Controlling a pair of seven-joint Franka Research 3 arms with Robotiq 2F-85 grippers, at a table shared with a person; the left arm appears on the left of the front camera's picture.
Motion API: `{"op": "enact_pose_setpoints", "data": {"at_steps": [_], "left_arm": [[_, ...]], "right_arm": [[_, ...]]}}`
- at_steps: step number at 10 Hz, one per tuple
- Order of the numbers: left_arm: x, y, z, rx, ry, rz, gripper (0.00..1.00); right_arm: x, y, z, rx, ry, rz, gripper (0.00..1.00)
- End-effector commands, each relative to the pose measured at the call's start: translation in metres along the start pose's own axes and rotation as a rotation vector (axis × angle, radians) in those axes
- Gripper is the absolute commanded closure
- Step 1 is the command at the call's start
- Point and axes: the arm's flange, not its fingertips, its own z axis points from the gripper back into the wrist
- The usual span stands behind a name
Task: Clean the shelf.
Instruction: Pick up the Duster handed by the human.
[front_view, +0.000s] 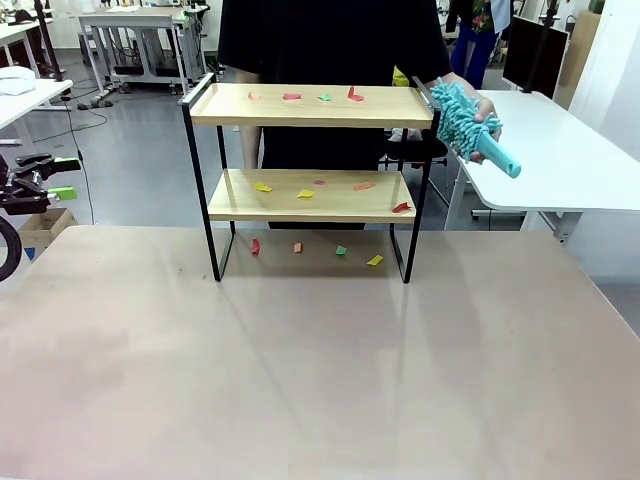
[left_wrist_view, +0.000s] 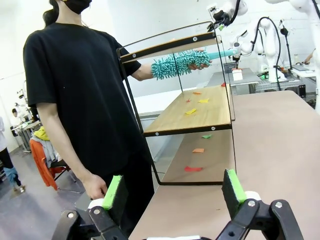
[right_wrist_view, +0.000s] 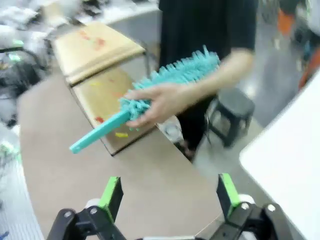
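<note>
Beyond spread left jaws, shelf, well apart

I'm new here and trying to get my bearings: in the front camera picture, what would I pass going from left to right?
left gripper → shelf → teal duster

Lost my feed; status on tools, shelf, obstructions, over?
Left tool open, right tool open, both empty. Shelf upright, paper scraps on both boards. Person's hand holds teal duster at shelf's right end.
</note>
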Motion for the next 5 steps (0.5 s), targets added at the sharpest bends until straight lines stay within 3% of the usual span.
{"op": "enact_pose_setpoints", "data": {"at_steps": [1,2,5], "left_arm": [[0.002,0.000,0.000,0.001,0.001,-0.004,0.00],[0.002,0.000,0.000,0.001,0.001,-0.004,0.00],[0.002,0.000,0.000,0.001,0.001,-0.004,0.00]], "right_arm": [[0.033,0.040,-0.015,-0.056,0.190,-0.164,0.00],[0.055,0.058,-0.019,-0.144,0.197,-0.199,0.00],[0.083,0.088,-0.072,-0.184,0.203,-0.251,0.00]]}}
